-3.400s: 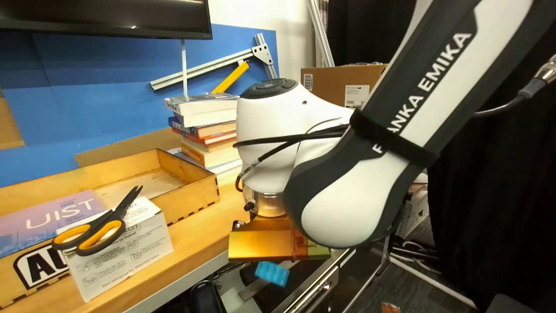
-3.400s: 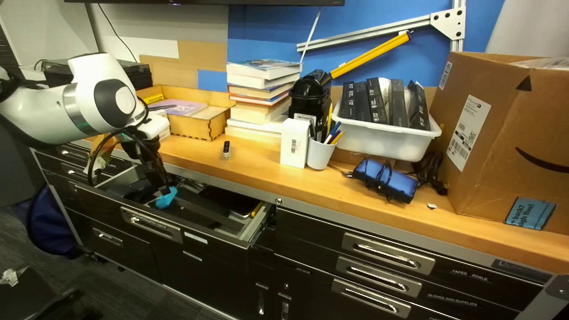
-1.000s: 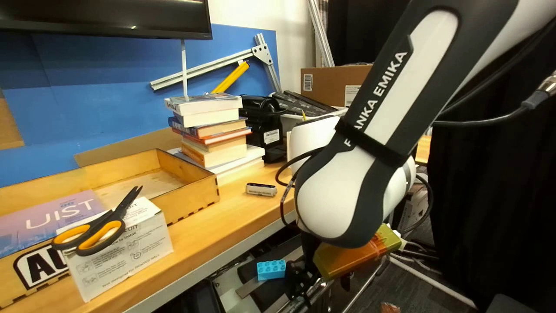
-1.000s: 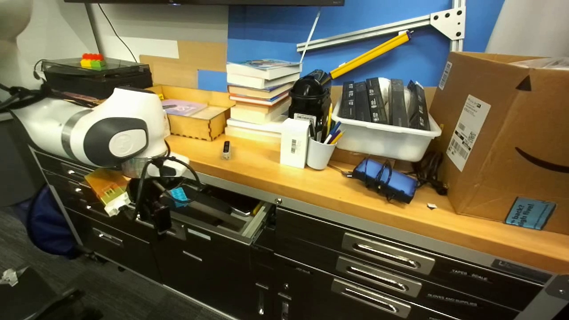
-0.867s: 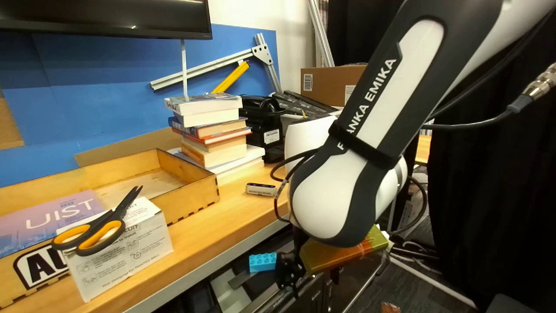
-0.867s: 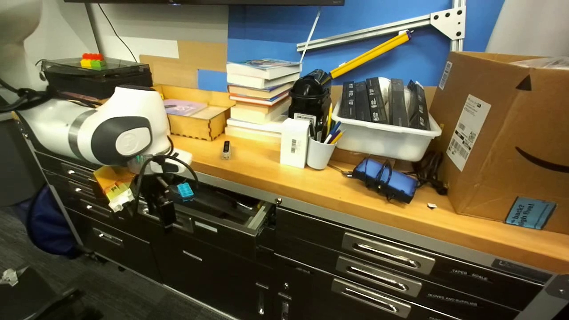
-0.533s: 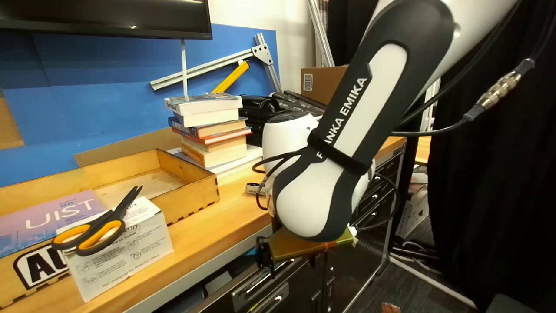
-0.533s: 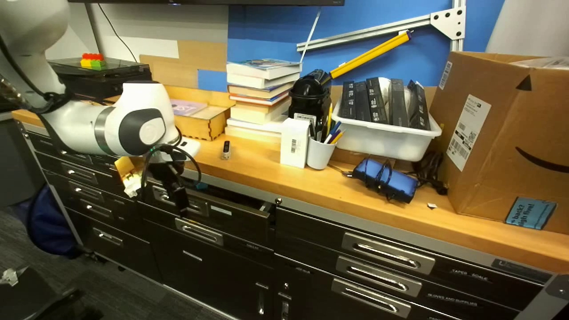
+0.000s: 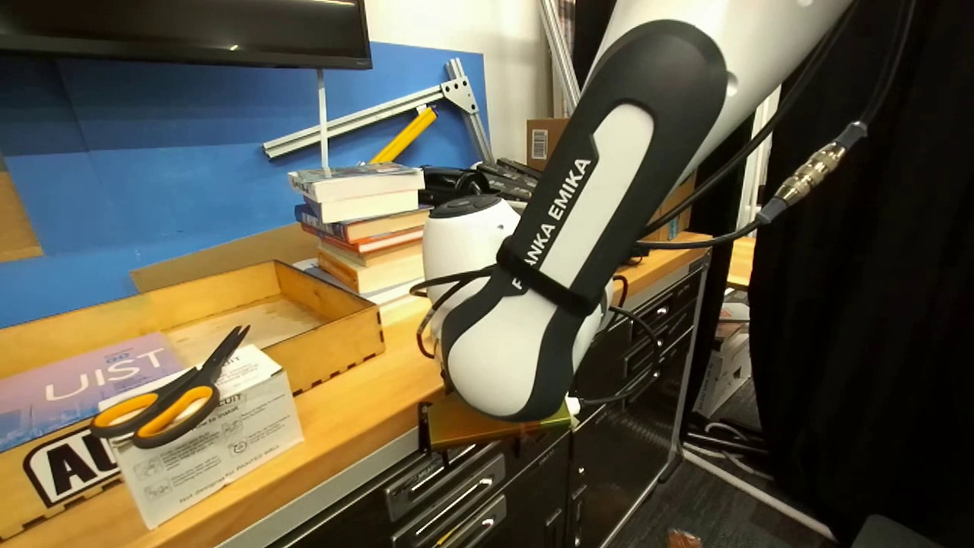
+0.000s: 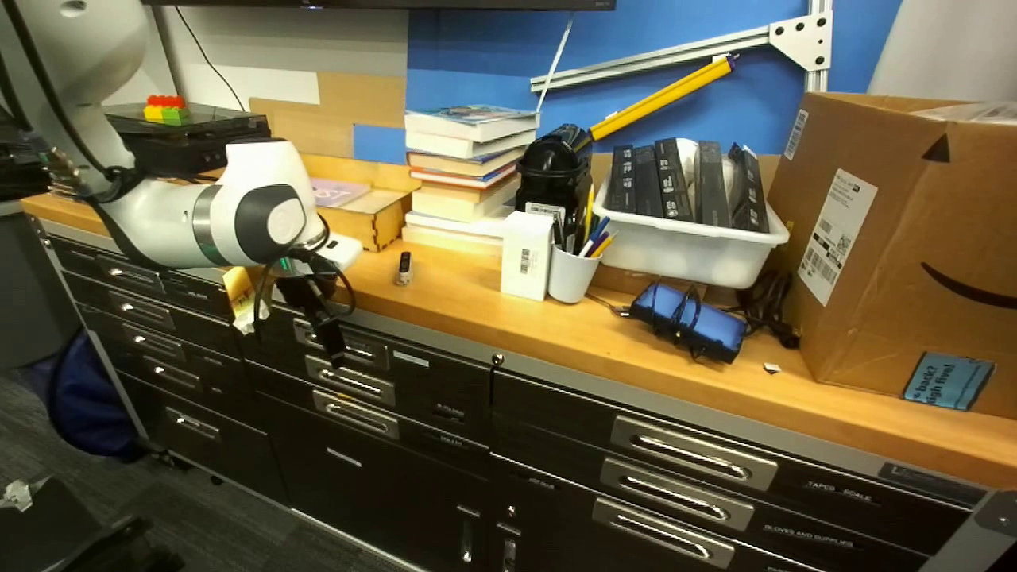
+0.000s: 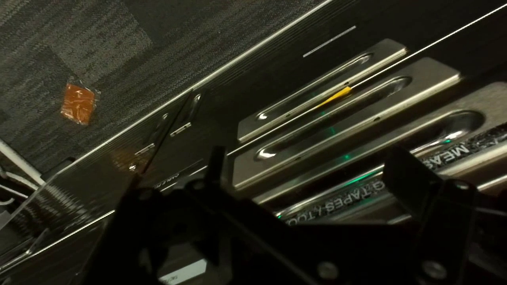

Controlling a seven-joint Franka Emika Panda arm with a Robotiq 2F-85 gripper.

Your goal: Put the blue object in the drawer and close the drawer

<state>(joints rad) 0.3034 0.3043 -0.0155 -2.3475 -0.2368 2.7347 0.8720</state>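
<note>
Low down in the wrist view, the gripper [image 11: 305, 160] has its fingers [image 11: 217, 166] spread well apart, and between them runs a silvery pull strip [image 11: 358, 180] whose partly covered lettering includes the word TAPES; whether either finger touches it, I cannot tell. Beyond it show two more pulls [image 11: 340, 124], a yellow sliver [image 11: 336, 96] and, on the carpet [image 11: 103, 35], an orange packet [image 11: 79, 103]. In an exterior view the drawer [image 10: 457, 373] is uppermost in its stack, just below the worktop [image 10: 461, 318], its front level, or nearly so, with the cabinet [image 10: 556, 421]. The arm [image 10: 167, 226] reaches in from that view's left edge, and the dark gripper slants down before the drawer's pull strip. Along the worktop stand books [image 10: 469, 183] in a stack, a small white box [image 10: 524, 258], a cup [image 10: 570, 278] of pens [image 10: 601, 242], a white bin [image 10: 675, 254] and a large cardboard box [image 10: 890, 262], while toy bricks [image 10: 165, 110] sit on a black case [image 10: 191, 151]. In an exterior view the arm hides most of the gripper, with part of the drawer's pull strip showing under the worktop edge; scissors [image 9: 183, 396] lie on a carton [image 9: 236, 449] just in front of the wooden tray [image 9: 342, 342], and a dark screen [image 9: 183, 30] hangs above. The blue object is hidden in every view, so where it lies I cannot tell.
</note>
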